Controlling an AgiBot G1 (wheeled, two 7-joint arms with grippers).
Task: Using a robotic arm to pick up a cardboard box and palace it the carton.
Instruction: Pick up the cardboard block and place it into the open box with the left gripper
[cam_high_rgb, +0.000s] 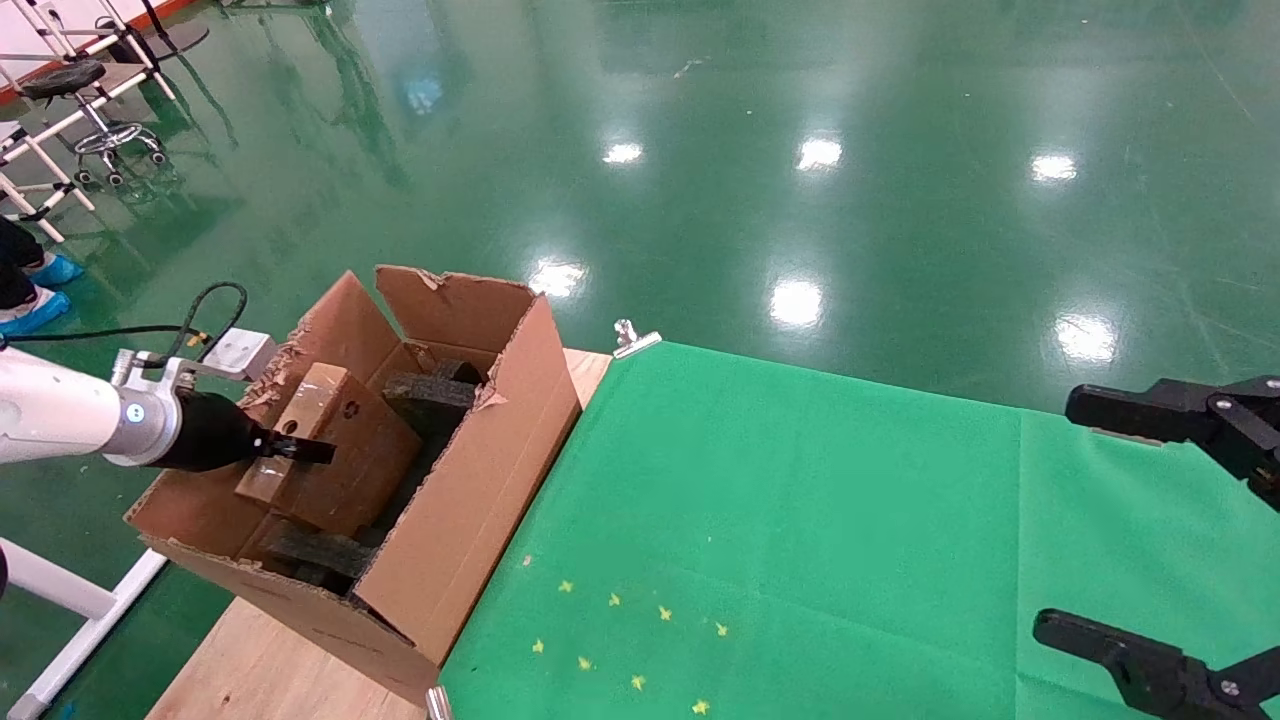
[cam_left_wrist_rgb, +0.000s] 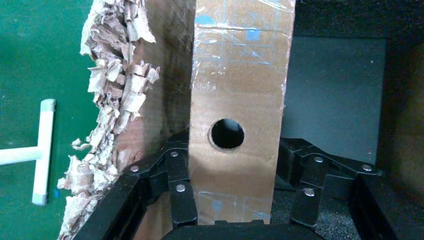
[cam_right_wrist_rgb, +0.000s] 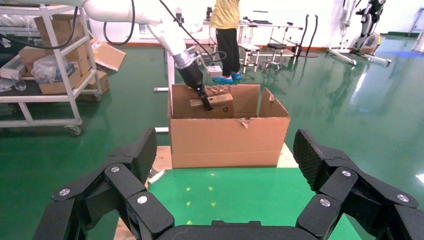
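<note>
1. Clamped between its black fingers, the left claw (cam_high_rgb: 300, 449) holds the cardboard box (cam_high_rgb: 335, 455), tilted, inside the carton (cam_high_rgb: 480, 500).
2. Just beyond the claw: black foam blocks (cam_high_rgb: 430, 395) in the carton.
3. Well apart, over the green-covered desk (cam_high_rgb: 800, 520): right claw (cam_right_wrist_rgb: 225, 165), fingers spread, empty.

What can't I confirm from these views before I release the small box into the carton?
- Underside of the small brown taped cardboard box: hidden in every view by the box itself and the large ragged-flapped carton, so no telling whether it rests on the black foam blocks.
- Left end effector: pad contact is hidden in the left wrist view by the box.
- Right end effector: idle, open.
</note>
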